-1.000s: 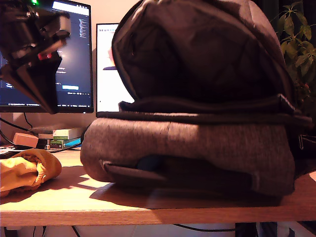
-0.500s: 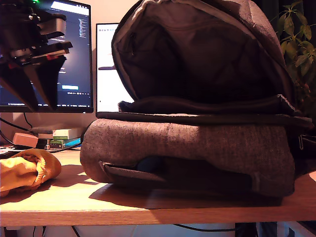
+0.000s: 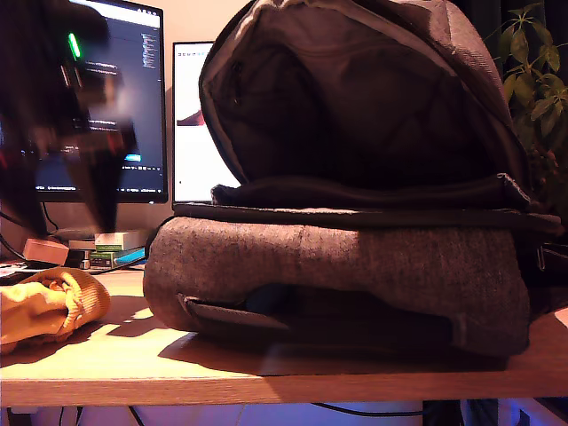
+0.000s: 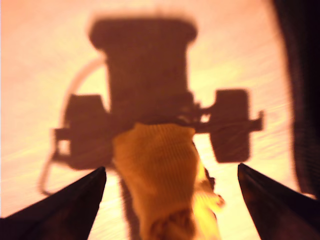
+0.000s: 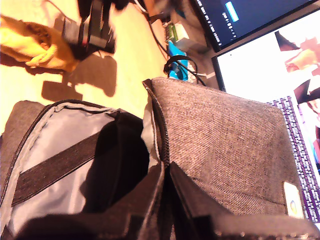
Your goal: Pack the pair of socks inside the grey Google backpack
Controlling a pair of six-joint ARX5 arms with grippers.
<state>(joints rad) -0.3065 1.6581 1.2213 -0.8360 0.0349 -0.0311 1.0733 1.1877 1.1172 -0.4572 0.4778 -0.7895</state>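
The mustard-yellow pair of socks (image 3: 46, 308) lies on the wooden table (image 3: 133, 359) at the exterior view's left. My first gripper (image 3: 71, 209), blurred by motion, hangs above it. In the first wrist view the socks (image 4: 160, 175) sit between its spread fingers (image 4: 65, 205), so my first gripper (image 4: 171, 170) is open. The grey backpack (image 3: 337, 266) lies on its side with its flap lifted and its light grey lining showing. My second gripper (image 5: 165, 170) is shut on the zipper rim of the backpack (image 5: 225, 135), holding the mouth open. The socks (image 5: 35, 40) and first gripper (image 5: 95, 25) also show beyond it.
Two lit monitors (image 3: 133, 98) stand behind the table. Small boxes (image 3: 115, 244) and cables lie under them at the exterior view's left. A leafy plant (image 3: 532, 71) is at the exterior view's right. The table's front edge (image 3: 266, 390) runs just before the backpack.
My first gripper has dropped lower toward the socks and is blurred with motion. The backpack's flap was already up and stays up.
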